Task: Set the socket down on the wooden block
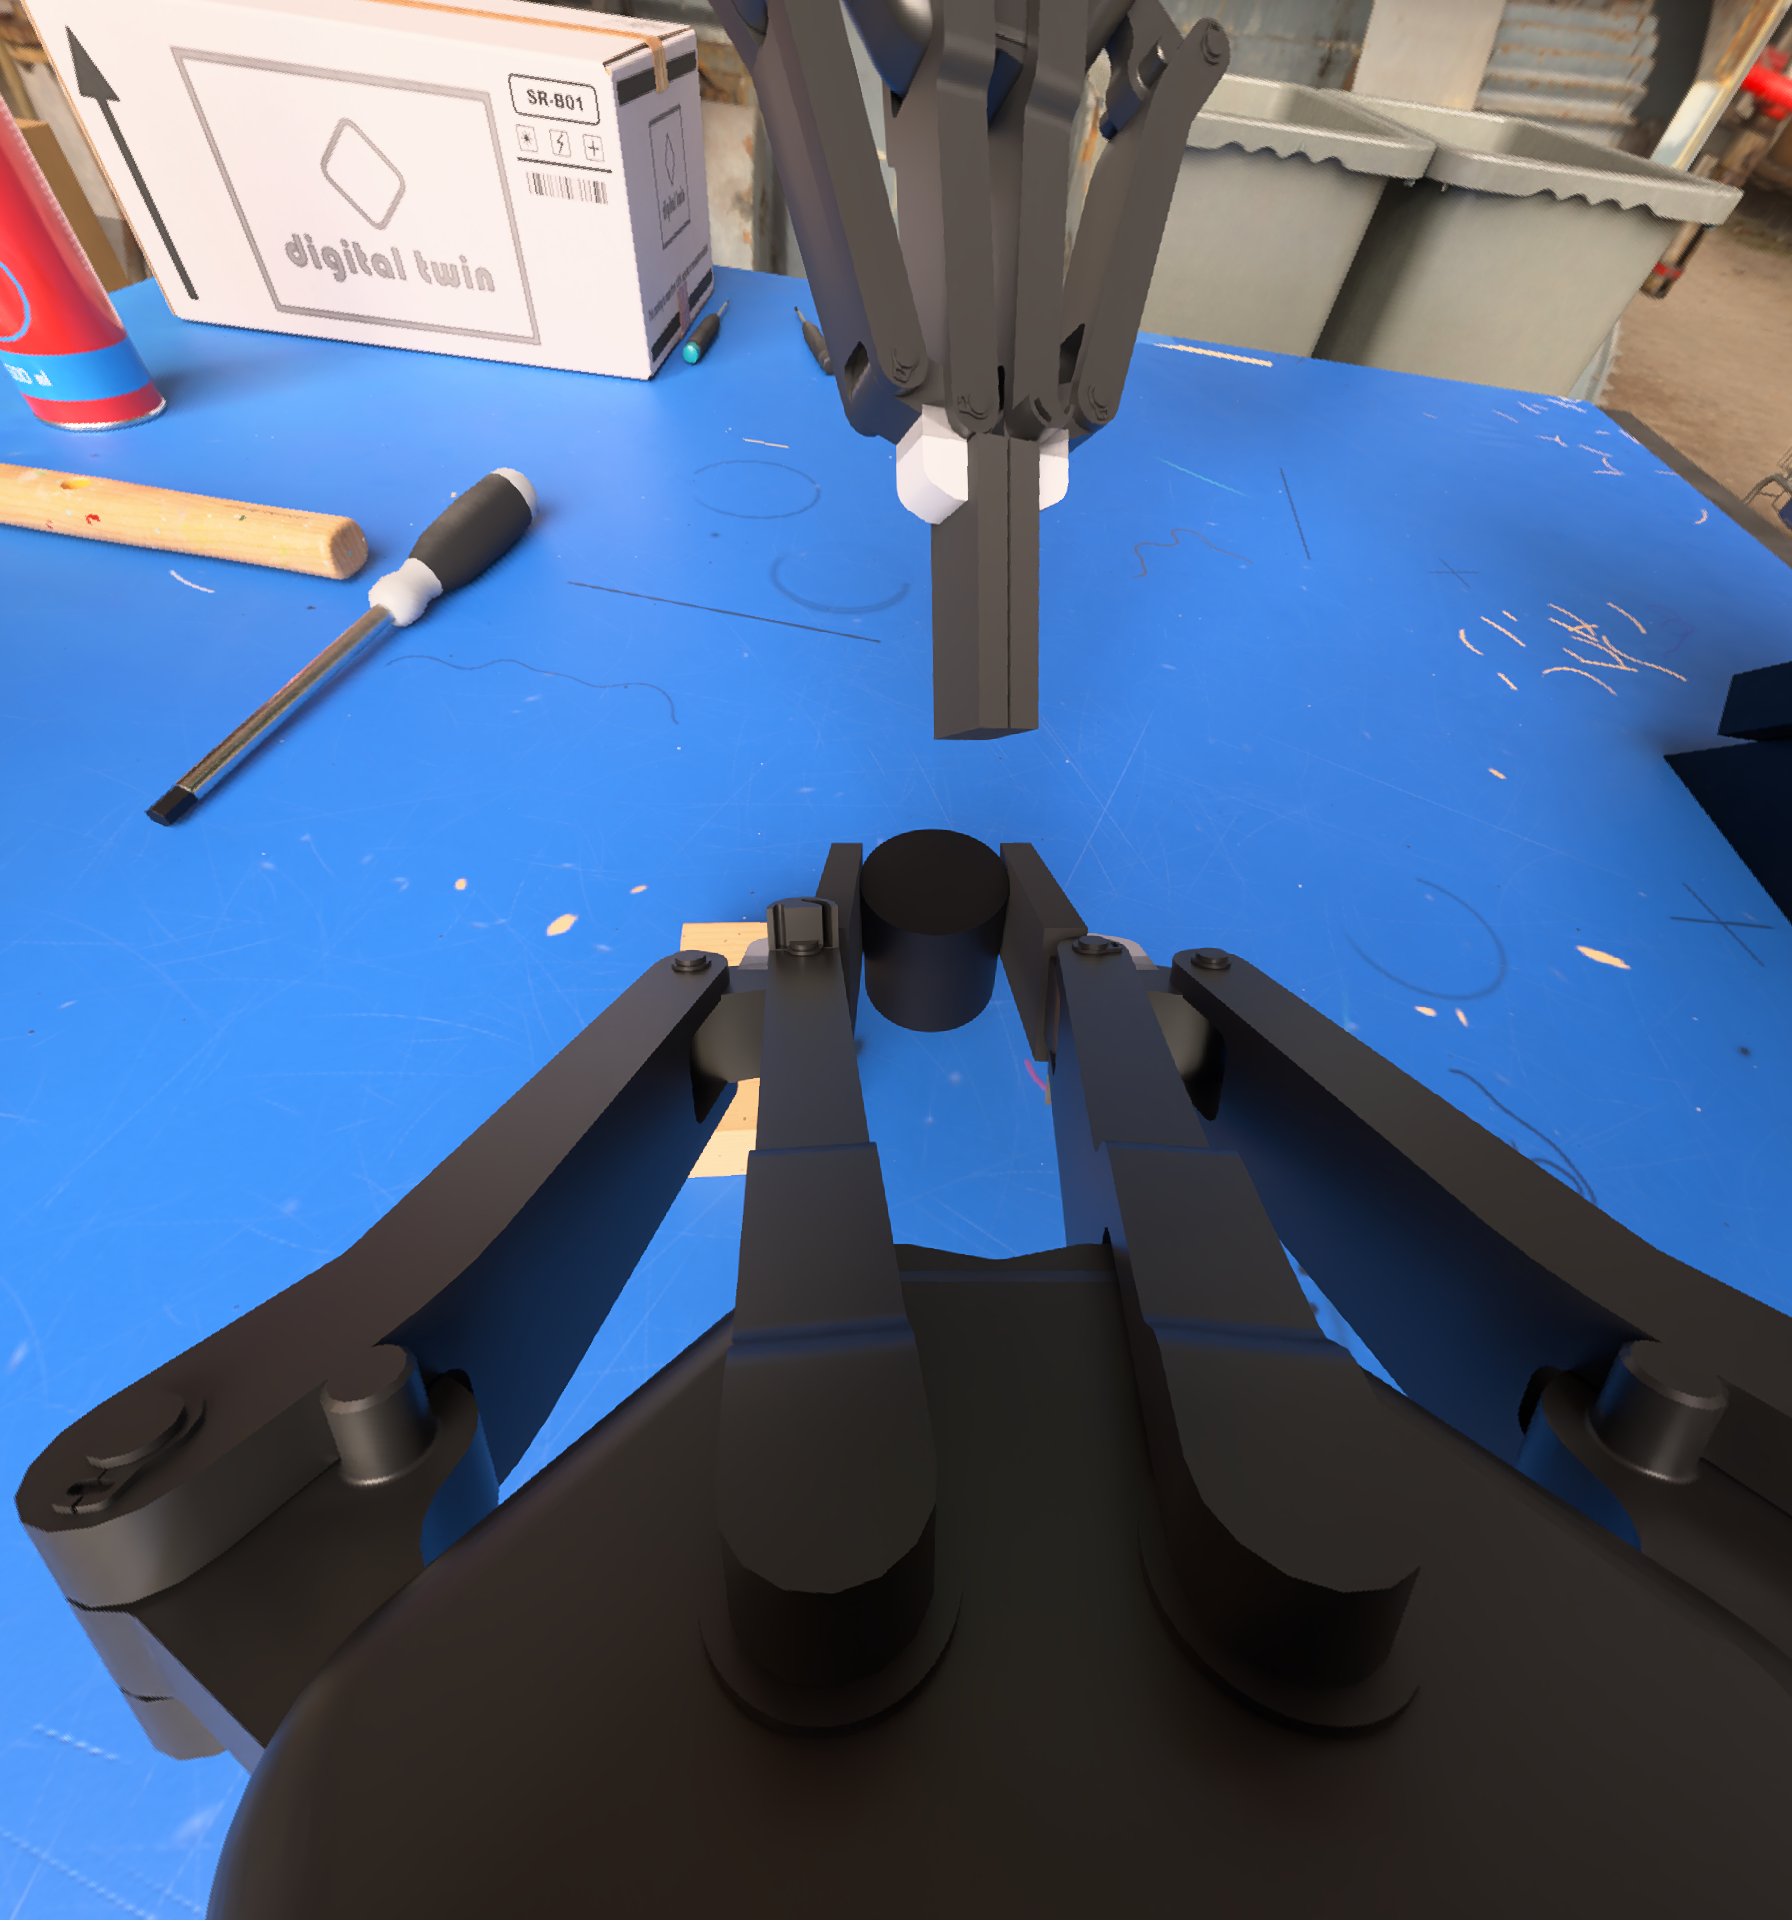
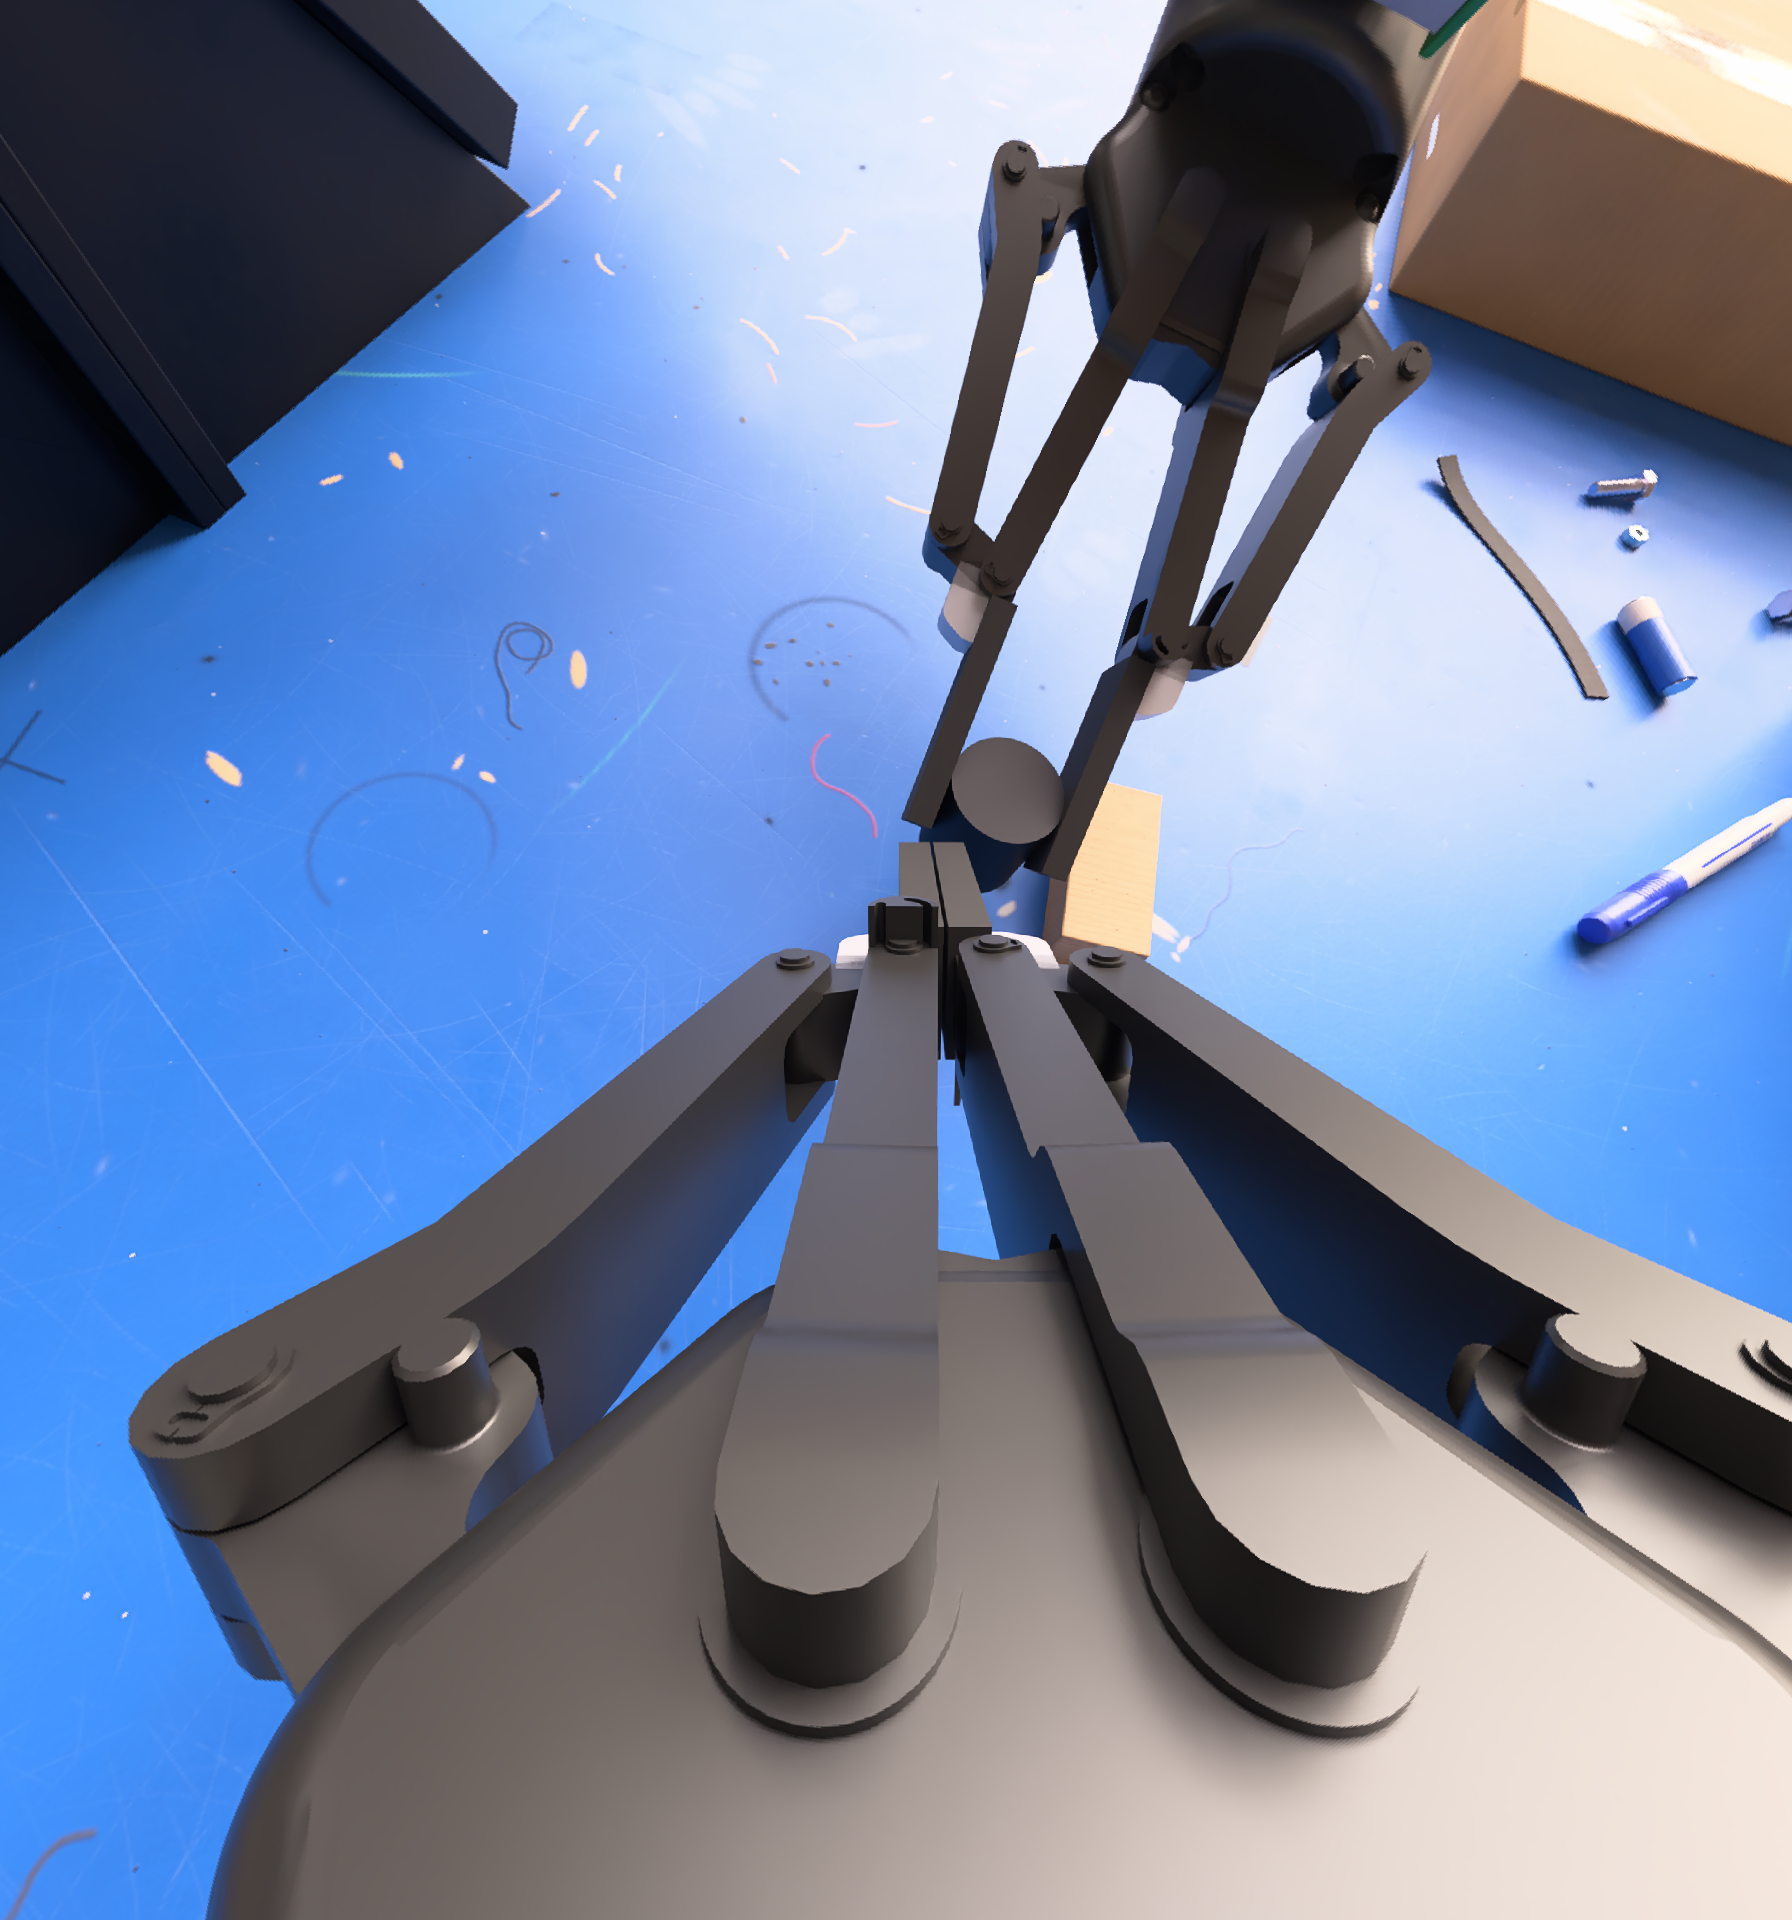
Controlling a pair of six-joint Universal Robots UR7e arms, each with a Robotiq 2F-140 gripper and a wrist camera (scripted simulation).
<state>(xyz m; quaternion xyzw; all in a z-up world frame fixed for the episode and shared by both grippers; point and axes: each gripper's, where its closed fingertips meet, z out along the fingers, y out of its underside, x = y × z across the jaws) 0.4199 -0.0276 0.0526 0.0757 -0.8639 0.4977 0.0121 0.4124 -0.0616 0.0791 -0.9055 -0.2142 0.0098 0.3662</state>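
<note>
While the left claw [image 1: 931, 862] pinches the socket [image 1: 933, 925], the right claw [image 1: 985, 717], pressed together, hangs just across from it.

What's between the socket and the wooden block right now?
Nothing visible. The left claw holds the socket above the table, and the block lies just beside and below it with bare top showing. The right claw, shut and empty, hangs close by but not over the block.

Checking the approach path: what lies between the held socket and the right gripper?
Only bare blue table between the socket, clamped by the left gripper, and the shut right gripper, per the left wrist view.
</note>
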